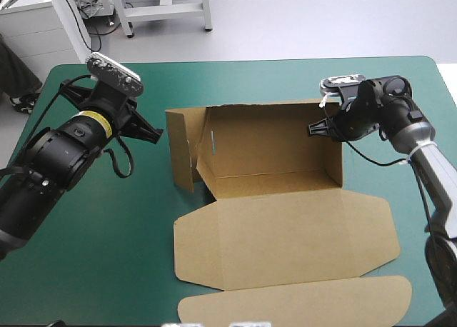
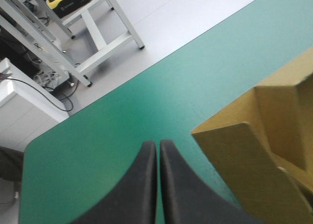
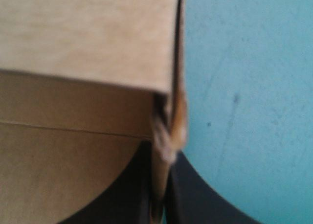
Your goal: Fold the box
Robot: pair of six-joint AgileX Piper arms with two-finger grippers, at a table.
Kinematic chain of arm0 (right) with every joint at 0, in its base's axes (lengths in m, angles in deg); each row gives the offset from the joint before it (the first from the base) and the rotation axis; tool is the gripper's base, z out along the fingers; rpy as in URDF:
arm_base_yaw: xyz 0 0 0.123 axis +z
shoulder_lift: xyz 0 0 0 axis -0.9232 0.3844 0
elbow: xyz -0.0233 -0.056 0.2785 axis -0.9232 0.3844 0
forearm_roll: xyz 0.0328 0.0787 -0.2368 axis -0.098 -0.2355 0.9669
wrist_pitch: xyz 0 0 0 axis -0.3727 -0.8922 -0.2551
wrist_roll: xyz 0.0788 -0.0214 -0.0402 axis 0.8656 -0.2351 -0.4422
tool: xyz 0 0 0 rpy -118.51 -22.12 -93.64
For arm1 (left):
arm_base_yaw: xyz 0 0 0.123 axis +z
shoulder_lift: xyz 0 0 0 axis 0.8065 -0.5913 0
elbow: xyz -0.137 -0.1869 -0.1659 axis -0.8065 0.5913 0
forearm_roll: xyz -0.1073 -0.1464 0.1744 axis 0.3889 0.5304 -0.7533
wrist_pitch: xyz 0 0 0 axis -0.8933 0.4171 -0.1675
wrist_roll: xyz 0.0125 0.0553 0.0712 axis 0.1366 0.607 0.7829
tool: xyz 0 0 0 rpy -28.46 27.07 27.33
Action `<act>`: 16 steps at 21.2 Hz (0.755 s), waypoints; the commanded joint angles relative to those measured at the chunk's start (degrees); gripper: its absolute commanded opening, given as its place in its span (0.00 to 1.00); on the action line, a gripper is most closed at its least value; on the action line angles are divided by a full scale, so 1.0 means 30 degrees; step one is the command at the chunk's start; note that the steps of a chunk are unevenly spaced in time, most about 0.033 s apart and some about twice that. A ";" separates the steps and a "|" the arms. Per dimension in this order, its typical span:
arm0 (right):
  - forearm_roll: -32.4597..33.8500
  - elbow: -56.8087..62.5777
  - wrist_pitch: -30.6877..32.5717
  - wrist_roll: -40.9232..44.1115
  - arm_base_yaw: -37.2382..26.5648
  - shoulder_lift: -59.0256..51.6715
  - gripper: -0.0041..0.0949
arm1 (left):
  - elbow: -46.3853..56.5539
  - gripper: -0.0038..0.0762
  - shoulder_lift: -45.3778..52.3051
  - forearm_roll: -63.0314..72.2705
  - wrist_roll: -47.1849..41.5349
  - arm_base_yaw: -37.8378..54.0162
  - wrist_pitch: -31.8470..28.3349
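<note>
The brown box (image 1: 275, 152) stands mid-table as an open tray with its back and side walls raised. Its lid (image 1: 285, 234) lies flat toward the near edge. My right gripper (image 1: 315, 128) is at the far right corner, shut on the top edge of the right wall. In the right wrist view the box wall (image 3: 88, 43) runs into my right gripper (image 3: 164, 153), the board pinched between the fingers. My left gripper (image 1: 158, 133) hovers just left of the box's left flap, shut and holding nothing. In the left wrist view my left gripper (image 2: 158, 145) points past the box corner (image 2: 254, 165) over bare cover.
The lid's tuck flap (image 1: 300, 302) reaches almost to the near table edge. A loose left side flap (image 1: 182, 152) stands upright and angled outward. Teal-green cover (image 1: 93, 255) lies bare left of the box and beyond it up to the far edge.
</note>
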 commanded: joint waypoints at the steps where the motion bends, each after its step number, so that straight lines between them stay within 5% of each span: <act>1: -0.1041 -0.1215 -0.0242 -0.1335 -0.0064 0.1189 0.02 | 0.0677 0.05 0.1657 0.1172 0.0016 0.0001 -0.1402; 9: -0.1726 -0.1362 0.0485 -0.2243 -0.0064 0.3311 0.02 | 1.2072 0.04 1.1150 0.2011 -0.1110 0.0001 -0.4182; 16: -0.1403 -0.1362 0.0350 -0.2838 -0.0064 0.3311 0.02 | 1.5087 0.04 1.8123 0.4172 -0.1110 0.0001 -0.1860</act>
